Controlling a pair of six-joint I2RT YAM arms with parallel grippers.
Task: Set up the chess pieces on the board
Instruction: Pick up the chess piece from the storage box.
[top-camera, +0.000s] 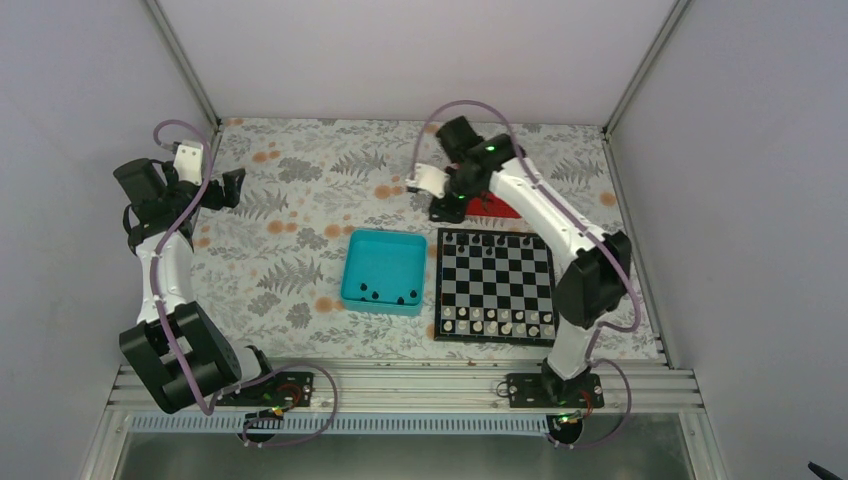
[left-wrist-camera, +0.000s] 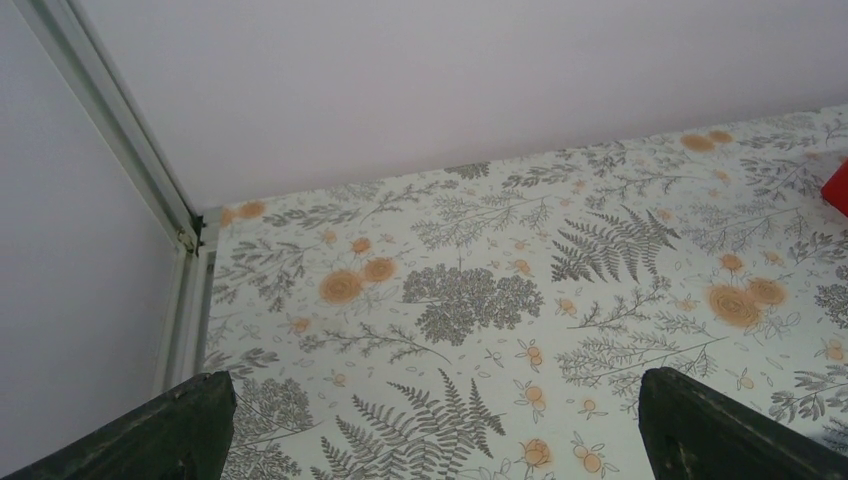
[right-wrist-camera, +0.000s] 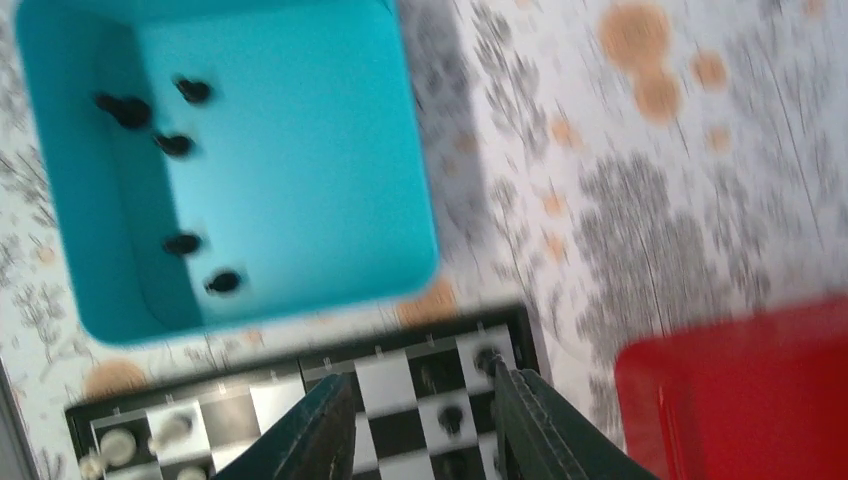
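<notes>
- The right tool (right-wrist-camera: 430, 440) has its fingers part-way apart with nothing clamped between them. Through the gap its wrist view shows squares at the far left corner of the board (top-camera: 495, 285), so it hangs well above that corner.
- The black chess pieces (top-camera: 490, 241) already set out stand along the board's far rows. That edge is theirs because the white pieces (top-camera: 495, 322) hold the near rows.
- A handful more black ones lie loose in the teal tray (top-camera: 385, 238), just left of the board. The tray keeps the supply within a short reach of the right arm. The setting-up looks partly done, with several far-side squares bare.
- The red tray (top-camera: 497, 207) sits just beyond the board's far edge, partly hidden by the right arm; its contents cannot be made out.
- The left tool (left-wrist-camera: 450, 440) is spread wide and empty. It is parked well apart at the far left, apparently to leave the working area free.
- The worktop (top-camera: 300, 200) is covered in a pale cloth printed with grey ferns and orange blossoms.
- Plain pale walls (top-camera: 400, 50) close in three sides, joined by aluminium posts (top-camera: 185, 60).
</notes>
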